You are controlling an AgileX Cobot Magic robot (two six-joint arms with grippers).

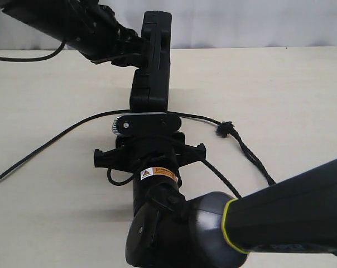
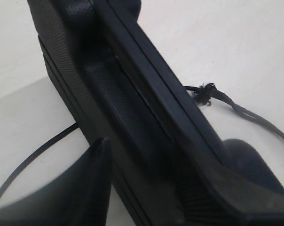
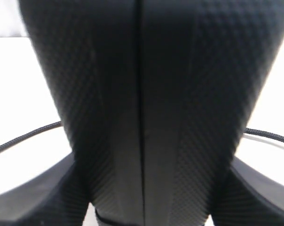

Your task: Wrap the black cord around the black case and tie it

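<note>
At 12 o'clock, the case (image 1: pixel 157 30) is held up in the air above the tabletop. The left gripper (image 1: pixel 141 54) comes in from 10 o'clock and is part open at the case, near its far end. The right gripper (image 3: pixel 149 193) comes in from 6 o'clock and is clenched on the near end of the case, pressing on both flat sides.

The cord (image 1: pixel 252 158) lies on the tabletop and is not yet wrapped round the case. It runs in from 8 o'clock to the near end of the case. I cannot tell if it goes under the case or just beside it. It comes out on the other side and goes on to 3 o'clock. Its fuzzy knot (image 1: pixel 224 129) lies there, apart from the case. Past the knot the cord is doubled and runs to 4 o'clock, under the right arm (image 1: pixel 291 212).
</note>
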